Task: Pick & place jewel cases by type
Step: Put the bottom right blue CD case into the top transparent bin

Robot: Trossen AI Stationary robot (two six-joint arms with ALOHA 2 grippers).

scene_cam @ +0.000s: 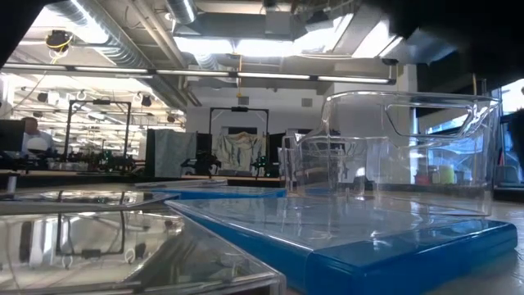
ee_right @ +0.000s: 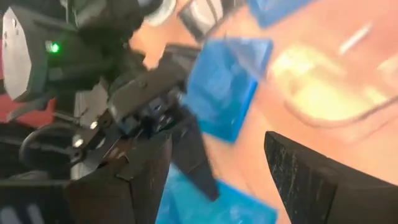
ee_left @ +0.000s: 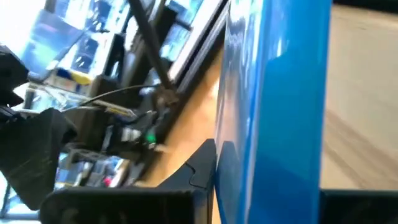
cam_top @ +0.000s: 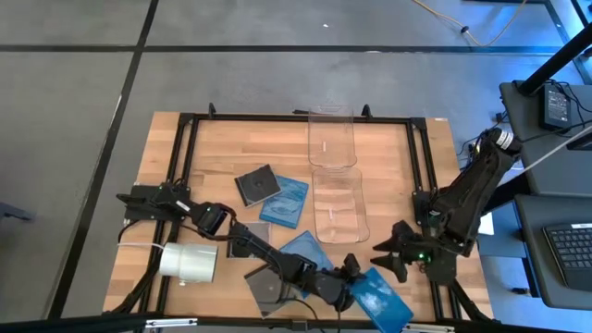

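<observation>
Left pincer (cam_top: 356,282): you've got it clamped on a blue jewel case (cam_top: 381,298) at the surface's (cam_top: 222,153) near edge.
Right pincer (cam_top: 388,252): fingers apart, waiting beside it.

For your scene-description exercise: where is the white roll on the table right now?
In the high view, the white roll lies near the table's front-left corner, beside the left arm and left of the dark grey jewel case.
</observation>
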